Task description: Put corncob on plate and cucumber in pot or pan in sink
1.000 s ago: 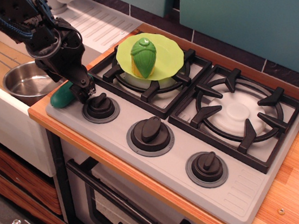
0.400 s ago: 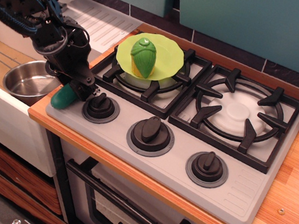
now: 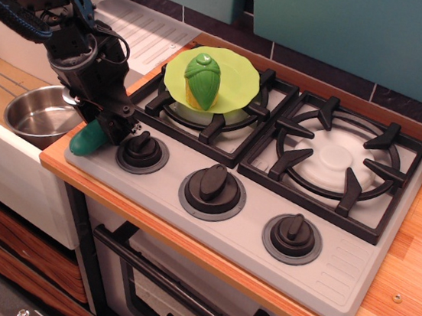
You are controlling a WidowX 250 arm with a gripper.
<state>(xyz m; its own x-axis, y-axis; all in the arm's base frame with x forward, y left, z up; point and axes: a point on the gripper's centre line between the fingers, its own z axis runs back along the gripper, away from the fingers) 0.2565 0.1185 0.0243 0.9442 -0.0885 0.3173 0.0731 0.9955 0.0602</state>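
The arm is drawing up and back a touch from where it was a moment ago, and the end effector [image 3: 116,125] now sits a shade higher over the near-left corner of the stove, while the cucumber [image 3: 88,140] has barely budged. It lies just below and to the left of the fingertips, its dark green end poking out past them on the grey stove surface [image 3: 351,268], right at the edge. The fingers are down on the far end of it, but whether they are clamped or merely resting there, I cannot tell; the wrist hides the gap.

Half the job looks done already: the corncob [image 3: 202,81] stands on the lime-green plate [image 3: 240,77], up and to the right of the end effector, on the back-left burner. What is left is the cucumber.

The target is close. The steel pot [image 3: 38,114] sits down in the sink [image 3: 10,160], left of the end effector and lower than the stove, its wire handle pointing away to the left.

To do this well, I would want a firm pinch across the cucumber's width near its middle, not at the tip, since a smooth rounded toy will swivel or squirt out. Then lift straight up enough to clear the stove lip, carry left over the pot's mouth, and lower before letting go so it does not bounce off the rim.
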